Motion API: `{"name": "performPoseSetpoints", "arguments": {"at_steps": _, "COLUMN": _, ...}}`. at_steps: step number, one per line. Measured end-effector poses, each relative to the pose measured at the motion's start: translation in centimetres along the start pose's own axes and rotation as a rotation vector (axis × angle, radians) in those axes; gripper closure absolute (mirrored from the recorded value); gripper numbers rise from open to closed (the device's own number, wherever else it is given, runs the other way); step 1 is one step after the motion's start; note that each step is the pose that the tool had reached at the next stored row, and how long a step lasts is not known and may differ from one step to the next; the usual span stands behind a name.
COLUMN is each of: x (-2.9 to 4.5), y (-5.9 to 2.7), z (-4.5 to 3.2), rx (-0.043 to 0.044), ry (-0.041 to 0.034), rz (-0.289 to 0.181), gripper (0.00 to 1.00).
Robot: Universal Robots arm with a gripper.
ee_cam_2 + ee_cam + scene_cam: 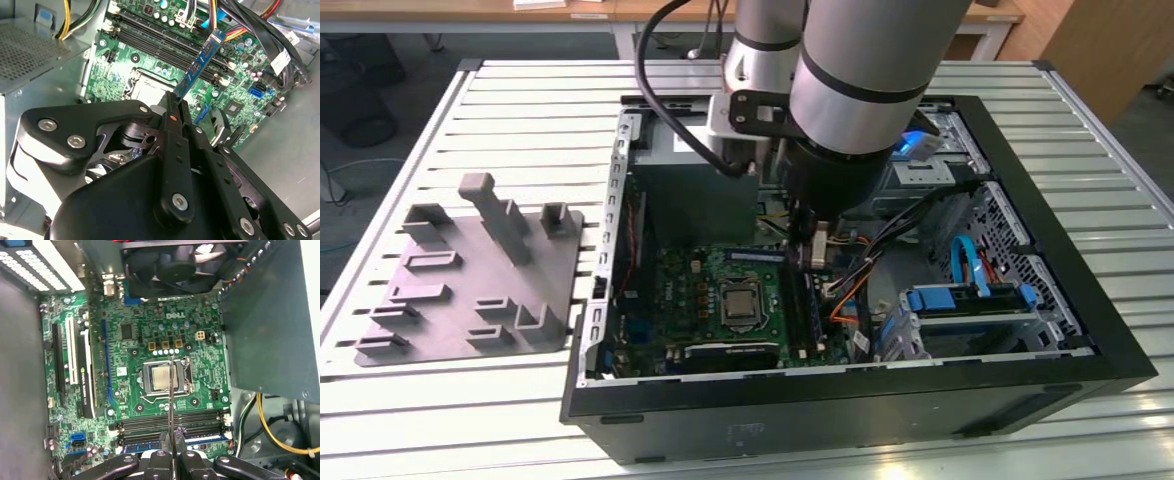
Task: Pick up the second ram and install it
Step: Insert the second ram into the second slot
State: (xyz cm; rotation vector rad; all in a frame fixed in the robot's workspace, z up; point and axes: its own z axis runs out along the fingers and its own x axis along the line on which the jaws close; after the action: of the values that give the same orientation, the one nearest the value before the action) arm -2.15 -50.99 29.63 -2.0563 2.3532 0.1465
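In claw [176, 102]: second ram [201, 62] above white-lettered motherboard [202, 385]

slim second ram [198, 62], tilted, gripped

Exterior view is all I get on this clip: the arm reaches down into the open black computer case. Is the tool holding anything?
Observer: Yes. In the second wrist view the tool is shut on one end of a long, narrow, dark memory stick with a blue label.
Operator: Is it seated?
Observer: Not that I can see; the stick juts out over the green motherboard, and whether its far end touches is unclear.
Operator: Any free slots?
Observer: In the first wrist view, long black slots beside the silver processor look empty.
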Motion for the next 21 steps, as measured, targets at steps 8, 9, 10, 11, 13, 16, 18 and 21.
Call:
{"name": "performPoseSetpoints", "arguments": {"at_steps": 8, "x": 0.0, "y": 0.0, "z": 0.0, "rx": 0.0063, "ry": -0.0055, "rz": 0.089, "gripper": 0.86}}
{"name": "performPoseSetpoints", "arguments": {"at_steps": 9, "x": 0.0, "y": 0.0, "z": 0.0, "rx": 0.0071, "ry": -0.0061, "rz": 0.099, "gripper": 0.86}}
{"name": "performPoseSetpoints", "arguments": {"at_steps": 10, "x": 0.0, "y": 0.0, "z": 0.0, "rx": 0.0079, "ry": -0.0068, "rz": 0.11, "gripper": 0.86}}
{"name": "performPoseSetpoints", "arguments": {"at_steps": 11, "x": 0.0, "y": 0.0, "z": 0.0, "rx": 0.0086, "ry": -0.0074, "rz": 0.12, "gripper": 0.86}}
{"name": "performPoseSetpoints", "arguments": {"at_steps": 13, "x": 0.0, "y": 0.0, "z": 0.0, "rx": 0.0102, "ry": -0.0087, "rz": 0.142, "gripper": 0.86}}
{"name": "performPoseSetpoints", "arguments": {"at_steps": 16, "x": 0.0, "y": 0.0, "z": 0.0, "rx": 0.0124, "ry": -0.0106, "rz": 0.172, "gripper": 0.86}}
{"name": "performPoseSetpoints", "arguments": {"at_steps": 18, "x": 0.0, "y": 0.0, "z": 0.0, "rx": 0.0138, "ry": -0.0119, "rz": 0.193, "gripper": 0.86}}
{"name": "performPoseSetpoints", "arguments": {"at_steps": 21, "x": 0.0, "y": 0.0, "z": 0.0, "rx": 0.0162, "ry": -0.0138, "rz": 0.225, "gripper": 0.86}}
